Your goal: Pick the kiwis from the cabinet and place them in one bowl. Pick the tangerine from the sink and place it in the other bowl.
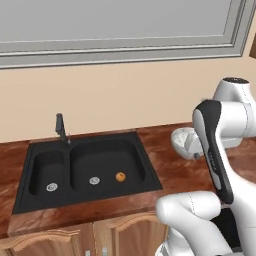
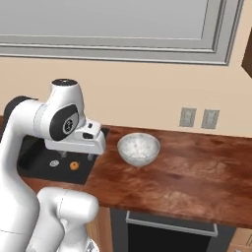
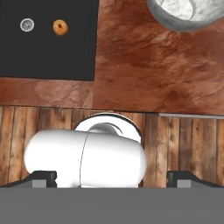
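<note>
Tangerine lies on the floor of the sink, beside a drain, ready for picking. Right of the sink, one bowl waits on the tabletop. Gripper hovers above, spread wide, holding nothing.

Two grey wall outlets sit above the reddish-brown wooden counter.
</note>
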{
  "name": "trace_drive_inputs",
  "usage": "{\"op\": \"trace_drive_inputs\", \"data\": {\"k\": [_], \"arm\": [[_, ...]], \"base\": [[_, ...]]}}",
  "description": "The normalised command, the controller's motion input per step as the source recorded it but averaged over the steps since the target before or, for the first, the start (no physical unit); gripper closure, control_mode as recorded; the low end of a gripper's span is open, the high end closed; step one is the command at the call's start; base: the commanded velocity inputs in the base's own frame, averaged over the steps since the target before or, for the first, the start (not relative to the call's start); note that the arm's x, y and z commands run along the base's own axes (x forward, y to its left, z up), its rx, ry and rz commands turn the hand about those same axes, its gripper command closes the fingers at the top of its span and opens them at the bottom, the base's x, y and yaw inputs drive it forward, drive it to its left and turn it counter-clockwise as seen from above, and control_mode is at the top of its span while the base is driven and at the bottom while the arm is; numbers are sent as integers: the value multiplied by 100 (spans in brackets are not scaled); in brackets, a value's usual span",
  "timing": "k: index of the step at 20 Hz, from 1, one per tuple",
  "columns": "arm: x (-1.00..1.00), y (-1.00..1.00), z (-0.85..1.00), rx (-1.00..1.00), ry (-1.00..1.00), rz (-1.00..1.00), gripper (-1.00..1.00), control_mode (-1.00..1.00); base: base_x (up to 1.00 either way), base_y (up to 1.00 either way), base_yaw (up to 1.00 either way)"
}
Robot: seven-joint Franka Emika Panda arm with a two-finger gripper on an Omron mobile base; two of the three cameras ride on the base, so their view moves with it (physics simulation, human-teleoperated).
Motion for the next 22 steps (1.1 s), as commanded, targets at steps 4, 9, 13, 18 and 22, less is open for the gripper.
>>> {"op": "trace_drive_inputs", "data": {"k": [4, 9, 13, 18, 22], "arm": [[0, 0, 0, 0, 0, 0, -100, 100], [0, 0, 0, 0, 0, 0, -100, 100], [0, 0, 0, 0, 0, 0, -100, 100], [42, 45, -1, -5, 0, 0, -100, -100], [70, 57, -7, -3, 0, 0, -100, -100]], "base": [[37, 3, 0], [7, 21, 0], [20, 22, 0], [7, 6, 0], [0, 0, 0]]}}
